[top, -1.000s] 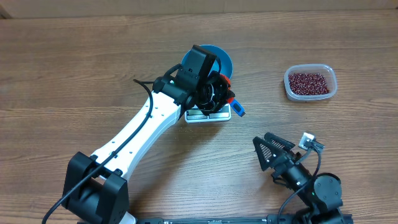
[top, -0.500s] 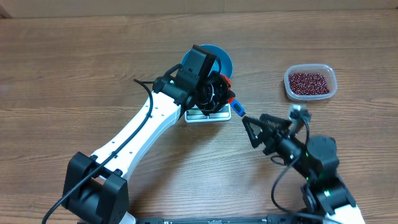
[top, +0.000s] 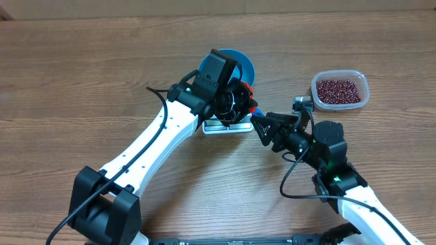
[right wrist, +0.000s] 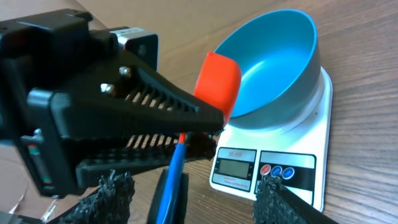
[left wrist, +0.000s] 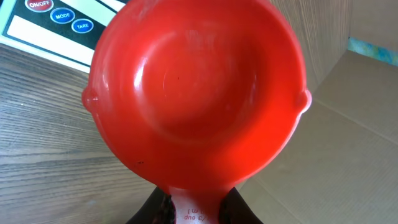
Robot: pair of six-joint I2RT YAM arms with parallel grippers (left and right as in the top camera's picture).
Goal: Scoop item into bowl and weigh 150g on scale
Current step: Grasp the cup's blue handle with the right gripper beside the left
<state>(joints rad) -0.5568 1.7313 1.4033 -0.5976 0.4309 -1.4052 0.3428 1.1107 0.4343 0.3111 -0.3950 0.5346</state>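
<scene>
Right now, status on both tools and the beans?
Left tool shut on empty red scoop. Right tool open, straddling its blue handle. Bowl on scale, looks empty; beans in tub. Right arm crowds path to tub.

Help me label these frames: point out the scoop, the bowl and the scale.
scoop (left wrist: 196,93), left wrist view, inside of its red cup.
bowl (right wrist: 273,68), right wrist view, blue inner wall.
scale (right wrist: 235,167), right wrist view, its display.
</scene>
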